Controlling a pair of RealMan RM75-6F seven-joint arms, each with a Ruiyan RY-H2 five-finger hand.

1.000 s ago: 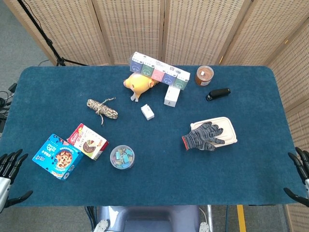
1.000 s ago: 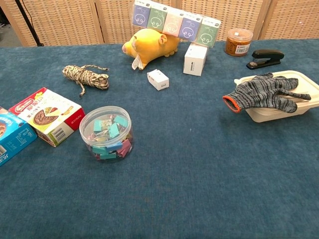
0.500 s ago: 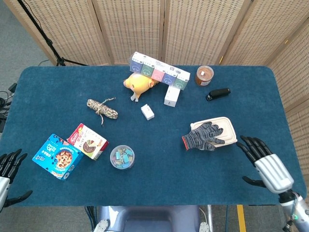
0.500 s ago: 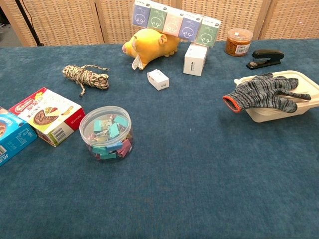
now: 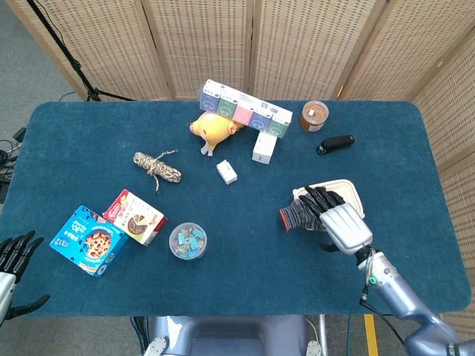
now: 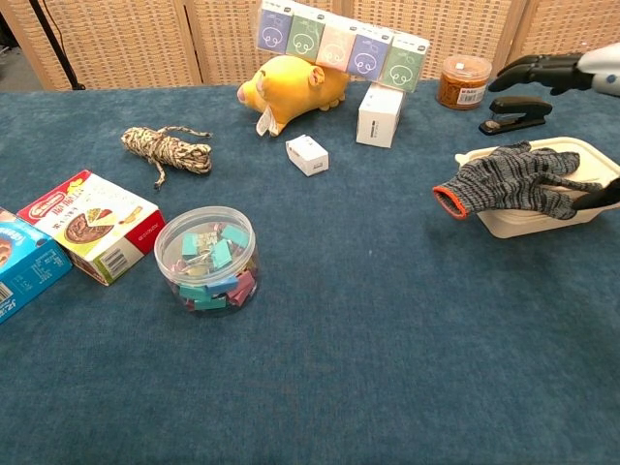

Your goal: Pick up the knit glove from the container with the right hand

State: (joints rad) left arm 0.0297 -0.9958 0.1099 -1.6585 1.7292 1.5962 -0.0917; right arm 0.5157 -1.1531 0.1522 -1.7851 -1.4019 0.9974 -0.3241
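A grey striped knit glove (image 5: 299,212) with an orange cuff lies across a shallow beige container (image 5: 344,185) at the right of the blue table; its cuff hangs over the container's left rim. My right hand (image 5: 339,217) hovers above the glove's finger end with its fingers spread and nothing in it. In the chest view the glove (image 6: 509,180) and the container (image 6: 542,225) show at the right, with the dark fingers (image 6: 539,71) of the right hand high above them and its thumb by the container's right end. My left hand (image 5: 13,261) stays open off the table's front left corner.
A black stapler (image 5: 335,143) and a brown jar (image 5: 315,116) stand behind the container. Further left are a row of small cartons (image 5: 245,109), a yellow pig toy (image 5: 215,130), two white boxes, a rope bundle (image 5: 156,167), a clip jar (image 5: 187,241) and two snack boxes.
My right hand has come in from the table's front right edge to hover over the glove and container. The glove and the left hand have not moved.
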